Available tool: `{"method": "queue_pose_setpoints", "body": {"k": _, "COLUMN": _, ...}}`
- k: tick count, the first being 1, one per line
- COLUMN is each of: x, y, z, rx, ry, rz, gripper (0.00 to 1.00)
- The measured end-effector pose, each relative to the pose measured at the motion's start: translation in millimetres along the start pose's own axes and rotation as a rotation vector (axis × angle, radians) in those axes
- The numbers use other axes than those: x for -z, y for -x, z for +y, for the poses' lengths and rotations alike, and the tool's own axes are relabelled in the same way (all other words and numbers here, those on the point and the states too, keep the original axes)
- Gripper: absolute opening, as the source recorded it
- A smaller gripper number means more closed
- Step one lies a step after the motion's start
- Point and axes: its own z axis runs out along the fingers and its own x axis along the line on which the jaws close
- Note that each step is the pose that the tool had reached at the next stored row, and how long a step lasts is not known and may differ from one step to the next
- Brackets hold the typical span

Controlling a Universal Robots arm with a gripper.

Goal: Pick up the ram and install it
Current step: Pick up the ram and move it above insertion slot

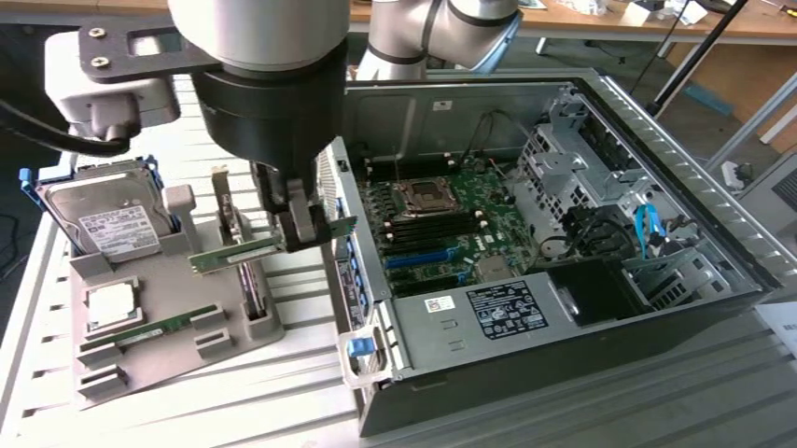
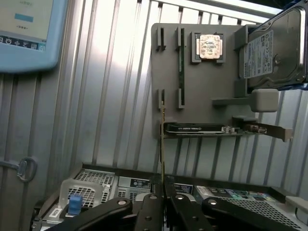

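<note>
Aloft — thin green ram (image 1: 230,255), pale label — in end effector (image 1: 305,241)

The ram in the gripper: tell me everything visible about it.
The ram is a thin, narrow green circuit-board stick with a pale label on its face. The gripper is shut on it near the end toward the open computer case, holding it lifted, on edge and roughly level, above the grey tray. Nothing else touches it. The wrist view sees it edge-on.
</note>
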Motion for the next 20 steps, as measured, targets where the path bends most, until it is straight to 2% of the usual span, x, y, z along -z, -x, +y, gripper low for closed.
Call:
{"method": "queue_pose_setpoints", "body": {"k": 2, "x": -0.1, "y": -1.8, "z": -11.6, "rx": 0.0, "ry": 0.0004, "rz": -0.0002, "gripper": 0.13}}
{"method": "queue_pose_setpoints", "body": {"k": 12, "x": -0.2, "y": -7.4, "z": -47.2, "rx": 0.0, "ry": 0.0021, "rz": -0.0005, "gripper": 0.13}}
{"method": "queue_pose_setpoints", "body": {"k": 15, "x": -0.2, "y": -9.3, "z": -58.8, "rx": 0.0, "ry": 0.0042, "rz": -0.0007, "gripper": 0.13}}
{"method": "queue_pose_setpoints", "body": {"k": 16, "x": -0.2, "y": -9.9, "z": -62.9, "rx": -0.001, "ry": 0.0071, "rz": -0.001, "gripper": 0.13}}
{"method": "queue_pose_setpoints", "body": {"k": 19, "x": -0.3, "y": -11.9, "z": -75.7, "rx": -0.003, "ry": 0.0304, "rz": -0.0036, "gripper": 0.13}}
{"method": "queue_pose_setpoints", "body": {"k": 20, "x": -0.3, "y": -12.6, "z": -79.4, "rx": -0.003, "ry": 0.0363, "rz": -0.0045, "gripper": 0.13}}
